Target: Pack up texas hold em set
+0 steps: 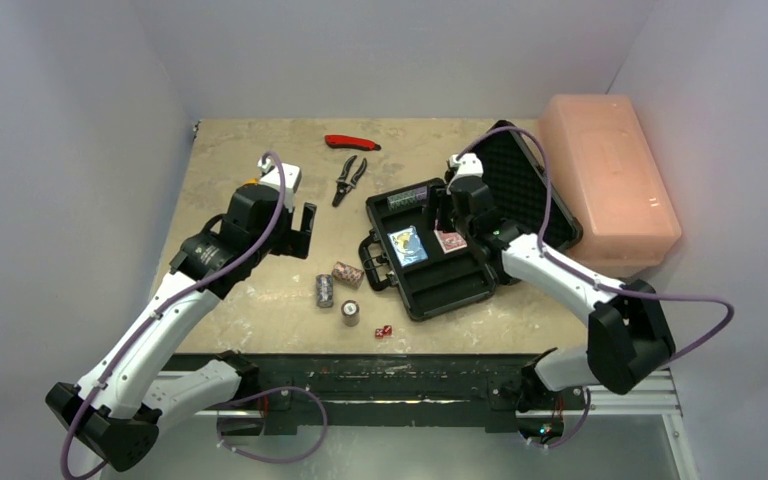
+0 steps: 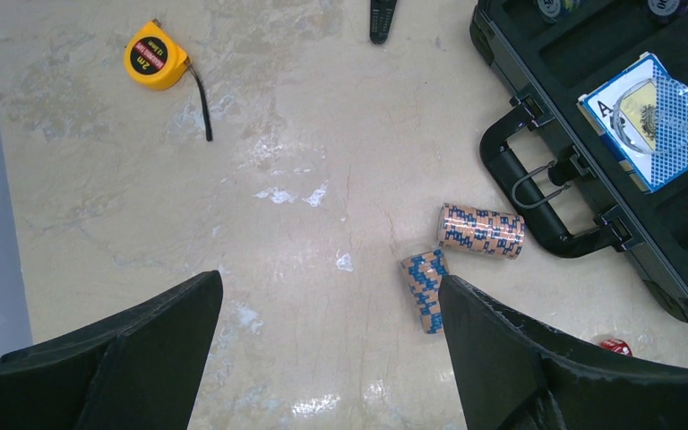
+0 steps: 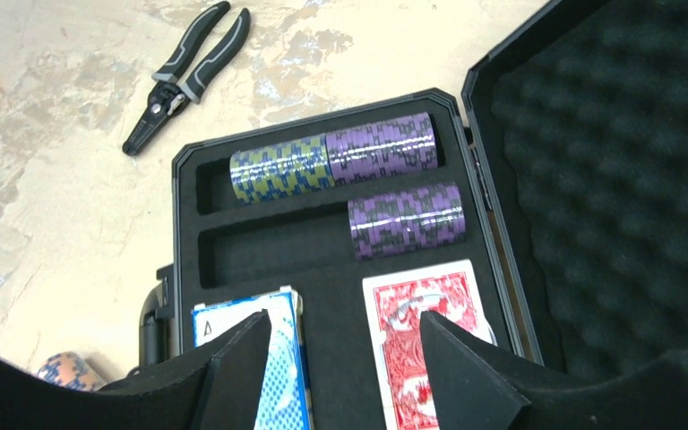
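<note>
The black briefcase (image 1: 438, 290) lies open at the table's middle right, its foam lid (image 1: 520, 185) leaning back. A blue deck (image 1: 407, 245) and a red deck (image 1: 450, 241) lie in it, with chip stacks (image 1: 407, 198) in the far slots. In the right wrist view these are a green-blue stack (image 3: 282, 172) and two purple stacks (image 3: 382, 143). My right gripper (image 3: 345, 327) is open and empty, hovering over the two decks. Three chip stacks (image 1: 347, 273) and red dice (image 1: 383, 331) lie on the table left of the case. My left gripper (image 2: 331, 291) is open and empty above the table, one stack (image 2: 424, 288) by its right finger.
A large pink box (image 1: 610, 180) stands right of the case. Pliers (image 1: 349, 178) and a red-handled tool (image 1: 352, 142) lie at the back. A yellow tape measure (image 2: 154, 55) lies at the left. White walls enclose the table on three sides.
</note>
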Controlling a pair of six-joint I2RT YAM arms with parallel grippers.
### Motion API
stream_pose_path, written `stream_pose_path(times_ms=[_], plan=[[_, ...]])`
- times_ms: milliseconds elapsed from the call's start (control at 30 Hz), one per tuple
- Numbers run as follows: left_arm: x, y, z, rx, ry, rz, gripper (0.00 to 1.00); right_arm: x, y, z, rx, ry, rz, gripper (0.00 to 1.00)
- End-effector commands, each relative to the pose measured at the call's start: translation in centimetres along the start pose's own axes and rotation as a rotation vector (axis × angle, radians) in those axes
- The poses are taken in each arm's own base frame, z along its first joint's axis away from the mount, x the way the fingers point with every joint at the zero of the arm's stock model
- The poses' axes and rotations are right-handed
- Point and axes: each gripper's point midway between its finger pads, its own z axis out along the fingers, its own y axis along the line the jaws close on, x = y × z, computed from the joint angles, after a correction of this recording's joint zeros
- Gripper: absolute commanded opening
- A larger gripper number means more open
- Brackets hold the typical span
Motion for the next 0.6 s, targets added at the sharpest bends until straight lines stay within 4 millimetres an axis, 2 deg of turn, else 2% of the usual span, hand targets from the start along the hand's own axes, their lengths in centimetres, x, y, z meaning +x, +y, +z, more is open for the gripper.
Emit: stream_pose_path(times_ms=[0, 333, 567], plan=[[-1.0, 0.1, -0.1, 0.003, -0.025, 0.000, 0.91, -2.2, 0.0, -2.4, -0.030, -0.107, 0.019, 0.68], [-0.8, -0.1, 0.4, 0.003, -0.009, 0.006, 0.90, -2.6, -2.2, -5.8, 0.027, -0.197, 0.088, 0.77], [-0.6, 0.0, 0.7, -0.005, 0.005, 0.013, 0.90, -4.1, -2.5, -7.9, 0.011, -0.284, 0.167, 0.82]])
